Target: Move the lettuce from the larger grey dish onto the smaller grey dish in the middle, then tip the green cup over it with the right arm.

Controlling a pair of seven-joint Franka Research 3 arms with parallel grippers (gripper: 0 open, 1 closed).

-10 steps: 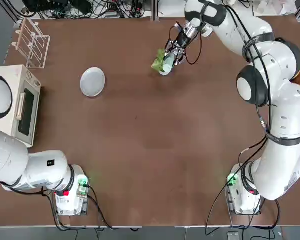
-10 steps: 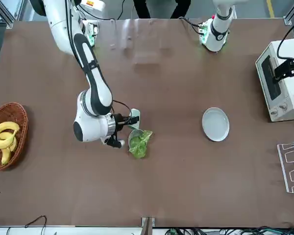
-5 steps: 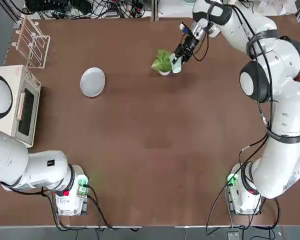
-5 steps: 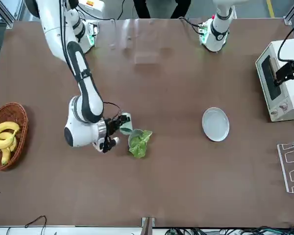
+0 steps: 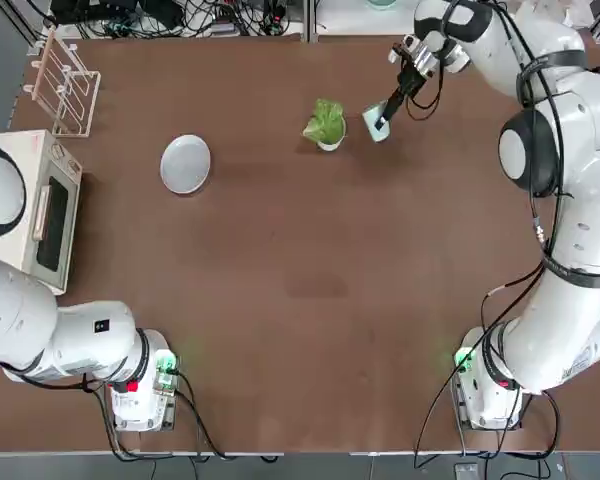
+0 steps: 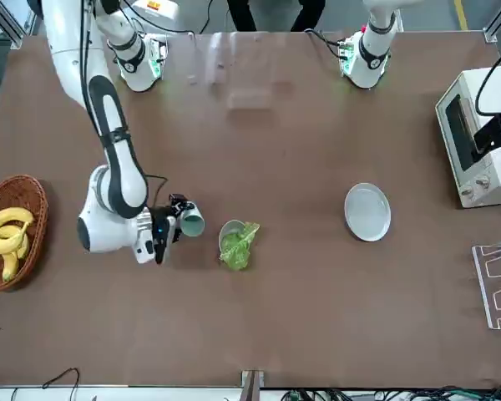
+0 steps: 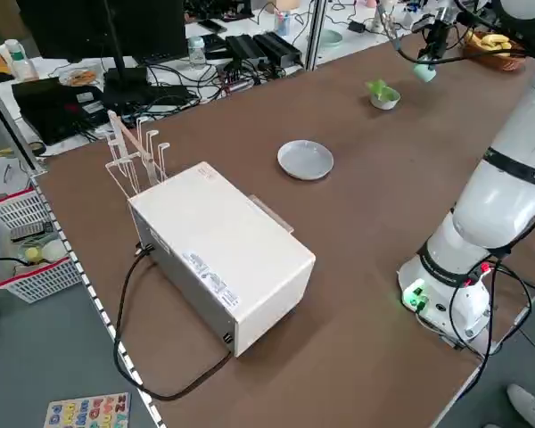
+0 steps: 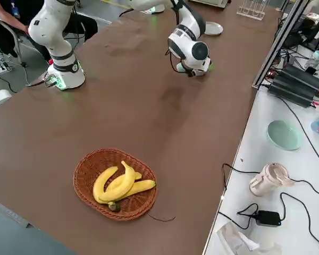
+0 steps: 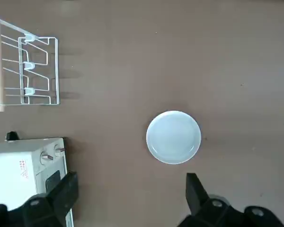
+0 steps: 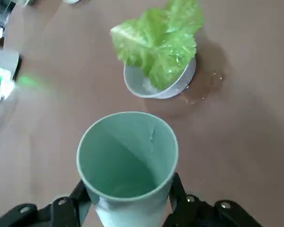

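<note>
Gripping green cup (image 10: pixel 128 161), right jaws (image 10: pixel 130 196) near lettuce bowl (image 10: pixel 161 90); left jaws (image 9: pixel 132 196) wide, empty.

Here, part of the small grey bowl (image 10: pixel 173 92) is covered by the lettuce (image 10: pixel 156 47). In the right wrist view the green cup's (image 10: pixel 128 161) base is cut off by the bottom edge; in the top view the left arm (image 5: pixel 40 310) is cropped at the left.

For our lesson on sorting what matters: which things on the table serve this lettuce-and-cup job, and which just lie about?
Job:
- lettuce
- small bowl
- green cup

Lying about:
- plate
- bananas
- basket
- white oven
- wire rack
</note>
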